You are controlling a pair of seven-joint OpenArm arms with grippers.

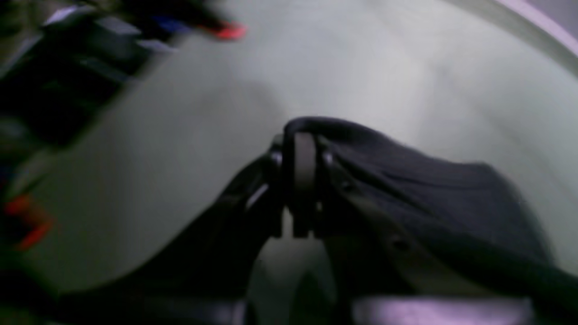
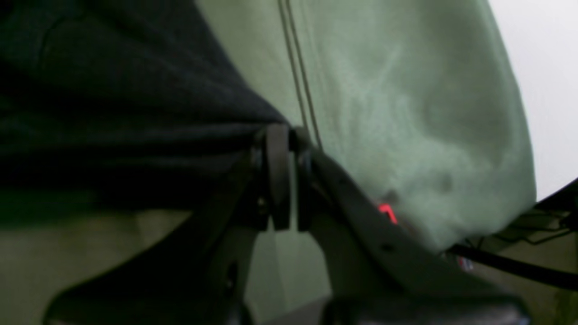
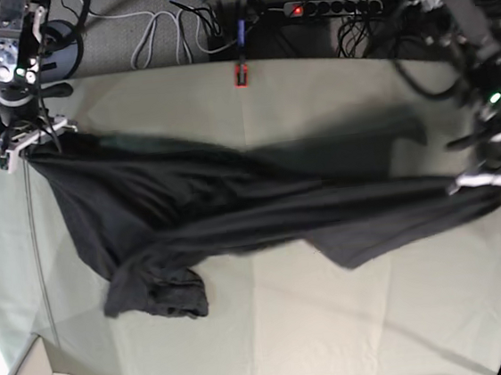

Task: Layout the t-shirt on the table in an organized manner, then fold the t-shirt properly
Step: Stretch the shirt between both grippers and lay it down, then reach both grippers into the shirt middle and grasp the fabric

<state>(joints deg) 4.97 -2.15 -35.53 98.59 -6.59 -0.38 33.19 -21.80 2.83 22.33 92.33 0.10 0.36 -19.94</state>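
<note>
The desk (image 3: 336,322) carries the t-shirt (image 3: 200,220) stretched in a rumpled band from its far left corner to its right edge, one part bunched toward the middle. It is not yet laid flat, and no fold is begun. The left end effector (image 1: 300,180) and the right end effector (image 2: 280,176) each pinch a fabric edge, jaws closed. The left wrist view is blurred; no logo shows.

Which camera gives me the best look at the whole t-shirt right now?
The base view: it shows the t-shirt stretched across the table between both grippers. The left wrist view shows only a pinched fold; the right wrist view shows only dark cloth at its jaws.
</note>
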